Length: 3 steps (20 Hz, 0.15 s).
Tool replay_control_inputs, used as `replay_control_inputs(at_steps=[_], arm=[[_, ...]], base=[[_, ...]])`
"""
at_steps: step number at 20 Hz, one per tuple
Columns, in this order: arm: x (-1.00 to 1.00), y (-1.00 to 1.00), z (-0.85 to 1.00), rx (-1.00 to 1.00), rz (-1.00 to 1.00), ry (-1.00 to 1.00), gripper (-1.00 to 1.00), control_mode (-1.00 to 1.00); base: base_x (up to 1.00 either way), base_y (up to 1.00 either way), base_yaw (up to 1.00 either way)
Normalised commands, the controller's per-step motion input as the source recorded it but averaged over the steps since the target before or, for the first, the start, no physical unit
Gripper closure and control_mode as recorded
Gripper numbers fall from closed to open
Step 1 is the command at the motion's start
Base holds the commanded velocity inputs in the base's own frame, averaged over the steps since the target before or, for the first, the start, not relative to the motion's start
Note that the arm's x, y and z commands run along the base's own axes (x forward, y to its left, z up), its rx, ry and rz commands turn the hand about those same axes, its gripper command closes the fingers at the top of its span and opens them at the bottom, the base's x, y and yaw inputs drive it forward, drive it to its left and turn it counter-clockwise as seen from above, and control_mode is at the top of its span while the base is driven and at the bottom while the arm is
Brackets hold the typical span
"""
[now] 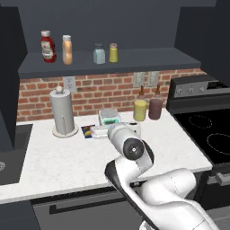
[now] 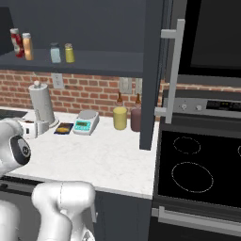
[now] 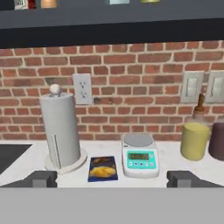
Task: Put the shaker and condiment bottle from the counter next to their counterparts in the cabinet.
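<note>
All four containers stand on the shelf of the dark grey cabinet (image 1: 148, 58). From the left they are the red ketchup bottle (image 1: 47, 46), the orange condiment bottle (image 1: 67, 49) right beside it, the pale blue-grey shaker (image 1: 99, 54), and the yellow-green shaker (image 1: 113, 53) close at its right. My gripper (image 3: 112, 179) is open with nothing between its fingers. It hangs low over the counter, well below the shelf, and faces the brick wall. In the right base view the hand (image 2: 29, 128) is at the left edge.
On the white counter (image 1: 54, 157) stand a paper towel holder (image 1: 62, 112), a dark snack packet (image 3: 103, 168), a kitchen scale (image 3: 140, 156), a yellow jar (image 1: 140, 109) and a maroon jar (image 1: 156, 108). The stove (image 1: 211, 134) is right, the sink (image 1: 9, 157) left. An open cabinet door (image 2: 153, 75) stands beside the stove.
</note>
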Motion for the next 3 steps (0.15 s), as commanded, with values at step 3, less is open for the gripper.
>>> replay_control_inputs(at_steps=[3], arm=[[-0.32, 0.00, -0.81, 0.00, 0.00, -0.06, -1.00, -1.00]], base=[[0.00, 0.00, 0.00]])
